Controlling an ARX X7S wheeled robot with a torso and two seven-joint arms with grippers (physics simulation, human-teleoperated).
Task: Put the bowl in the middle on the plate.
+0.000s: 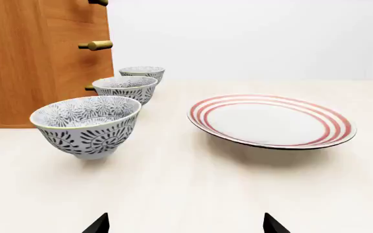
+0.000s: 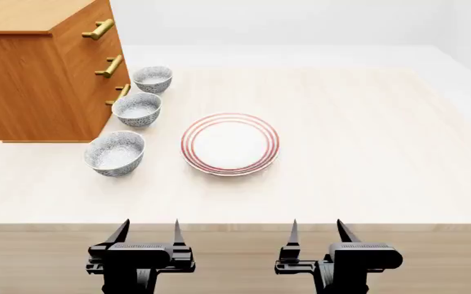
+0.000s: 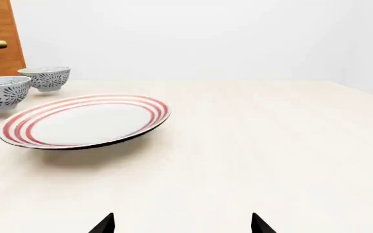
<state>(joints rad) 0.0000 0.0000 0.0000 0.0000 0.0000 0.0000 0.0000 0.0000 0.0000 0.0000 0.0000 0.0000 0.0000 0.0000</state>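
Three patterned bowls stand in a row beside the drawer unit. The middle bowl sits between the near bowl and the far bowl. The red-ringed plate lies to their right, with nothing on it. The right wrist view shows the middle bowl cut off by the frame's edge. My left gripper and right gripper hover open over the table's front edge, well short of the bowls, and hold nothing.
A wooden drawer unit with brass handles stands at the back left, right against the row of bowls. The pale table stretches right of the plate; its front edge lies just under the fingertips.
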